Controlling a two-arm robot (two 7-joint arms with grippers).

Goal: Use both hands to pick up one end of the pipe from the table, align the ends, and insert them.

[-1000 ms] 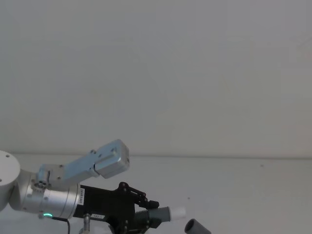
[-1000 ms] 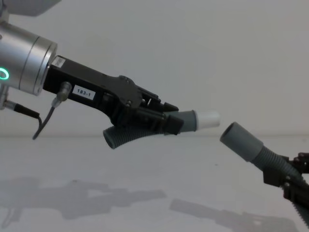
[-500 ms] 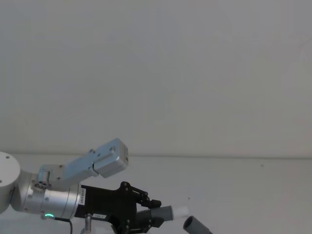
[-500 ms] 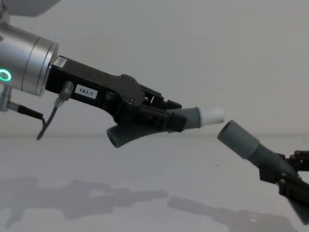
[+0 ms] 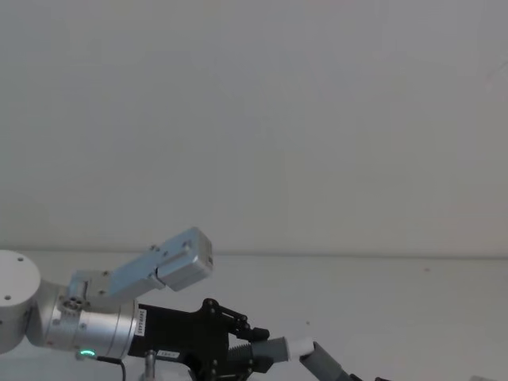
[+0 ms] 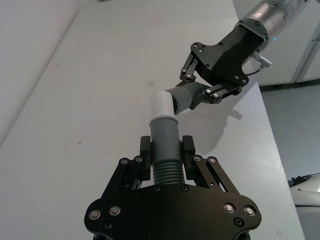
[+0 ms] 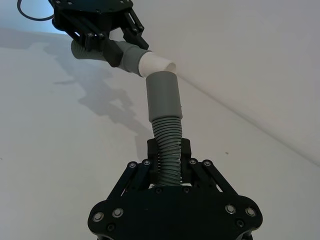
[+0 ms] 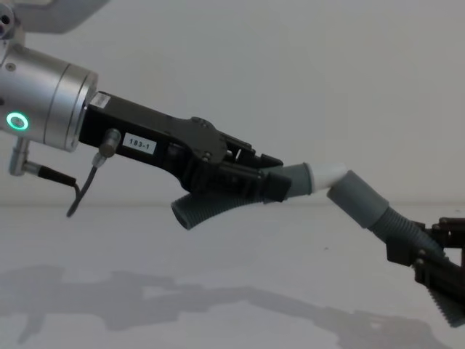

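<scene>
Above the white table (image 8: 145, 247), my left gripper (image 8: 270, 185) is shut on a grey ribbed pipe piece (image 8: 207, 207) just behind its collar. The narrow white tip (image 8: 327, 174) points right. My right gripper (image 8: 408, 246), low at the right, is shut on the ribbed body of the other piece (image 8: 396, 224), whose wide socket cuff (image 8: 356, 198) angles up and left. The tip touches the cuff's mouth at an angle; I cannot tell whether it is inside. The same meeting shows between tip (image 7: 156, 64) and cuff (image 7: 162, 95), and between tip (image 6: 162, 105) and cuff (image 6: 187, 97).
A plain pale wall (image 5: 254, 119) rises behind the table's far edge. The arms' shadows (image 8: 182, 302) lie on the table below the pipe. A floor and white cabinet (image 6: 305, 65) lie beyond the table's edge in the left wrist view.
My left gripper carried the white tip to the right and slightly down. The gap to the socket cuff has closed, and the tip now touches the cuff's mouth.
</scene>
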